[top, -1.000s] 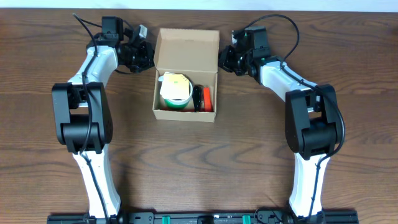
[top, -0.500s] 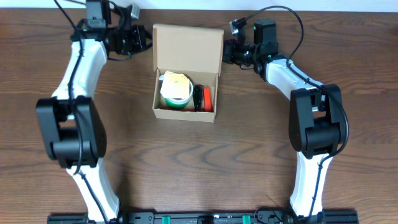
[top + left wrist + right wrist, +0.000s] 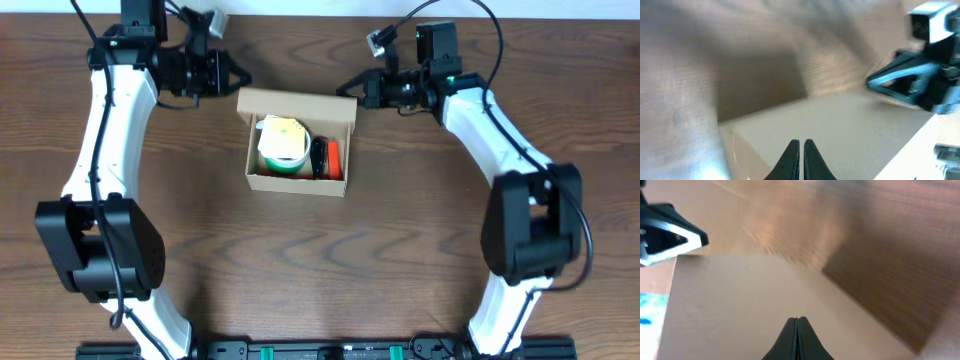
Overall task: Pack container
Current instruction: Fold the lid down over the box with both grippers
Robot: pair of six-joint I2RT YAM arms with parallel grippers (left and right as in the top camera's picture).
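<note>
At the middle of the wooden worktop (image 3: pixel 400 250) sat the brown cardboard container (image 3: pixel 296 182), its lid flap (image 3: pixel 297 105) tilted partway over a tape roll (image 3: pixel 282 145) and an orange item (image 3: pixel 334 157). The left gripper (image 3: pixel 236 74) and right gripper (image 3: pixel 345 88), both pinched closed and empty, hovered at the flap's two ends.

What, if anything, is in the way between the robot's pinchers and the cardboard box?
Nothing that I can see. The left gripper and right gripper, both shut, sit right at the far corners of the container's lid flap. The things packed inside lie on the lid's other side.
</note>
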